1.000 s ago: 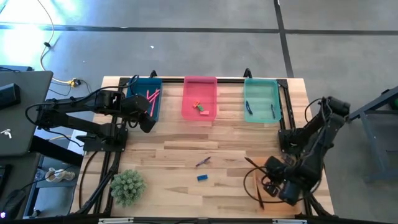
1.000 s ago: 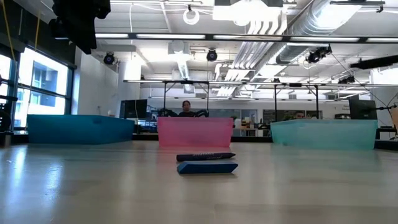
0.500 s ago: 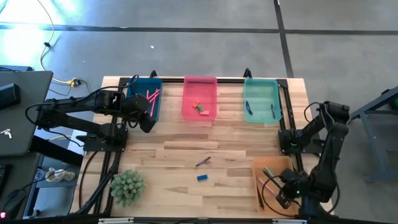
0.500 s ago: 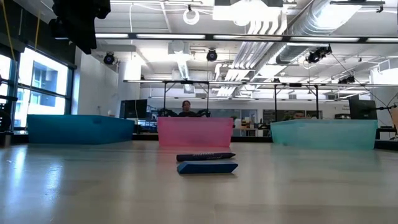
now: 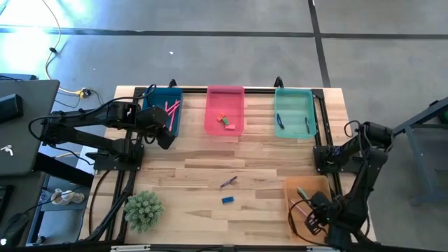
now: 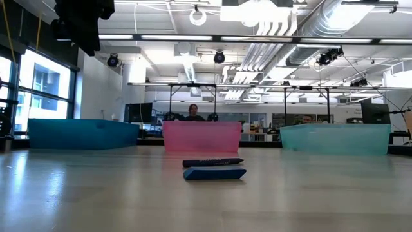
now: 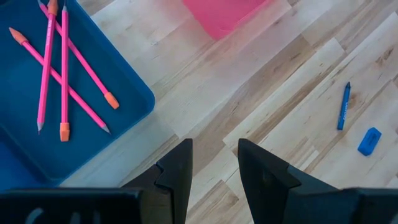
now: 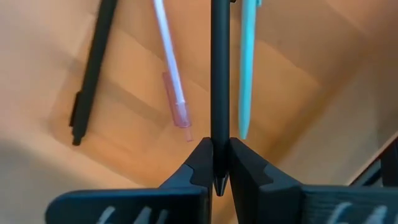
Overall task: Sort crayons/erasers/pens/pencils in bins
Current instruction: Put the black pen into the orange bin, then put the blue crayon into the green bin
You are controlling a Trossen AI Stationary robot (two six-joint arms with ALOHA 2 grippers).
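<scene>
My right pincer [image 8: 221, 163] is clamped on a thin dark pen [image 8: 220, 74], pinched near one end, the rest of it running straight out ahead of my fingers [image 8: 200, 163]. I hold it over the orange bin [image 5: 288, 187] at the table's near right corner. On that bin's floor lie a black pen [image 8: 92, 71], a clear pink pen [image 8: 169, 68] and a teal pen [image 8: 247, 68], side by side and apart from each other.

Farther in, on the bare wood [image 5: 196, 175] near the middle of the table, a blue eraser [image 5: 227, 200] lies alone, with a blue pen [image 5: 229, 181] just beyond it; the two are near but not touching. A spiky green plant [image 5: 143, 209] stands at the near left.

My left pincer [image 7: 214, 163] hangs with its jaws parted and nothing between them, above the wood just off the near corner of the blue bin [image 5: 176, 126], which holds pink pencils [image 7: 56, 68].

Along the far edge stand three bins in a row: blue on the left, the pink bin [image 5: 213, 126] in the middle with small erasers [image 5: 225, 122] in it, and the teal bin [image 5: 292, 129] on the right with two dark sticks [image 5: 280, 120] inside.
</scene>
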